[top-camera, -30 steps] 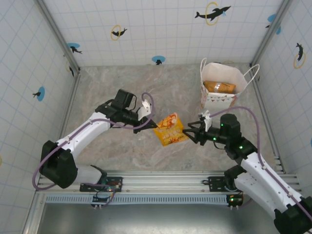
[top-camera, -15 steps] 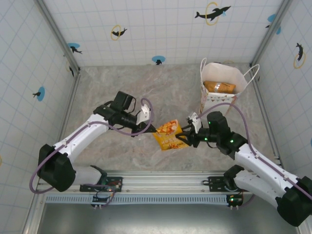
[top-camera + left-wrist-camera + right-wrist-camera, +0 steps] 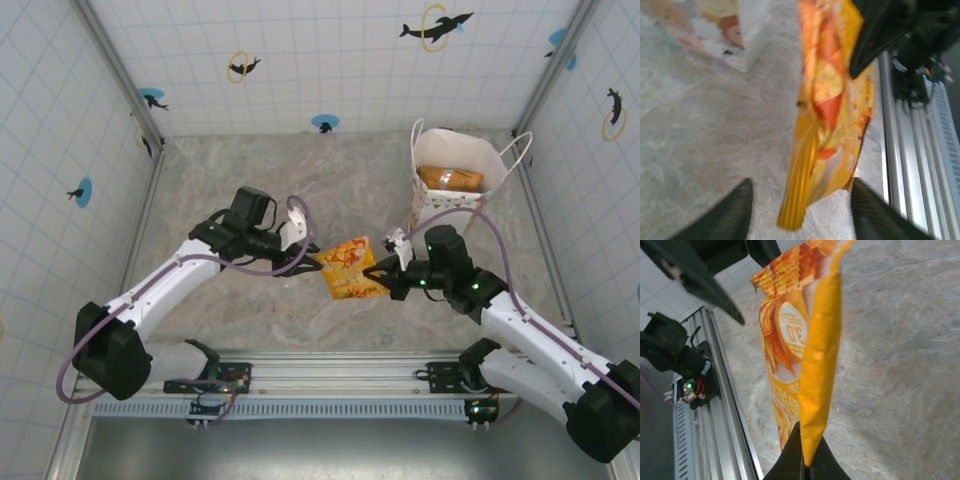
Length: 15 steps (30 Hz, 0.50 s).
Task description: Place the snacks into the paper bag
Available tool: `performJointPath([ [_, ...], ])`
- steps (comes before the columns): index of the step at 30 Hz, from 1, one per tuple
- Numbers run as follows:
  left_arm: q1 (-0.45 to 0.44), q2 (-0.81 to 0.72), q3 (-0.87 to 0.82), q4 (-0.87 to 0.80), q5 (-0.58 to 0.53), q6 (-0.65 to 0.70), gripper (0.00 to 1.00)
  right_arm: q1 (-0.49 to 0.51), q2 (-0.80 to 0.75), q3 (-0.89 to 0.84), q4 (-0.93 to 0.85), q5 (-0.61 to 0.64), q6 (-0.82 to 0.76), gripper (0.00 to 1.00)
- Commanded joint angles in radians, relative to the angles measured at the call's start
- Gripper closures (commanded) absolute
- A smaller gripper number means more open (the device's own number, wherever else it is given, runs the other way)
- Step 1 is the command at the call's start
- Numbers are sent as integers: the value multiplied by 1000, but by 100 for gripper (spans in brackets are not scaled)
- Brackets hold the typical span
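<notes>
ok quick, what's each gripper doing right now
left gripper: open, fingers either side of the orange snack packet, not clamping it
right gripper: shut on the orange snack packet's edge

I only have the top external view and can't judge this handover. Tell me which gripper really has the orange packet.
Observer: The right wrist view shows the right gripper shut on one end of the packet.
Operator: Check the left one.
Observer: In the left wrist view the left gripper is open. Its fingers stand apart on either side of the packet's lower end, not pinching it.
Operator: Read me the label.
Observer: The right wrist view shows a round badge reading 30. The rest is too blurred to read.
</notes>
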Motion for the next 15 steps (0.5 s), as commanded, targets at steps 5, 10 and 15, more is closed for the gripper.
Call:
performJointPath([
  [5, -1, -28, -59, 223, -292, -293, 25, -117, -36, 163, -119, 0, 39, 100],
  [10, -2, -63, -137, 396, -363, -418, 18, -212, -24, 292, -214, -5, 38, 100],
  [15, -1, -59, -158, 471, -399, -516, 12, -309, 11, 435, -259, -50, 50, 100],
])
